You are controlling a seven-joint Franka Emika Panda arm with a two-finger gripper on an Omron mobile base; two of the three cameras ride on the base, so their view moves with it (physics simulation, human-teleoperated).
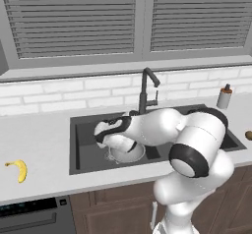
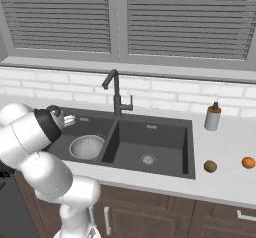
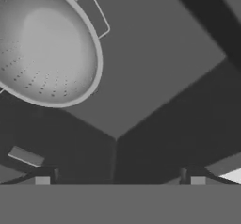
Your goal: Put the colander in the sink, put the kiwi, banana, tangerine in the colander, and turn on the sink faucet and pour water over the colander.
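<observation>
The shiny perforated colander (image 1: 127, 154) (image 2: 87, 147) (image 3: 47, 49) sits in the left basin of the dark double sink (image 1: 74, 144) (image 2: 170, 137). My gripper (image 3: 120, 180) (image 1: 100, 138) hangs over that basin's left side, just beside and above the colander, open, with nothing between its fingers. The yellow banana (image 1: 18, 169) lies on the counter left of the sink. On the counter right of the sink lie the brown kiwi (image 2: 210, 166) (image 1: 249, 135) and the orange tangerine (image 2: 248, 162). The dark faucet (image 1: 145, 93) (image 2: 117, 94) stands behind the divider, and no water runs from it.
A soap bottle (image 1: 224, 97) (image 2: 213, 117) with an orange top stands at the back right of the counter. My arm's white elbow (image 1: 197, 144) hangs over the sink's front right. A white brick wall and shuttered windows rise behind the counter.
</observation>
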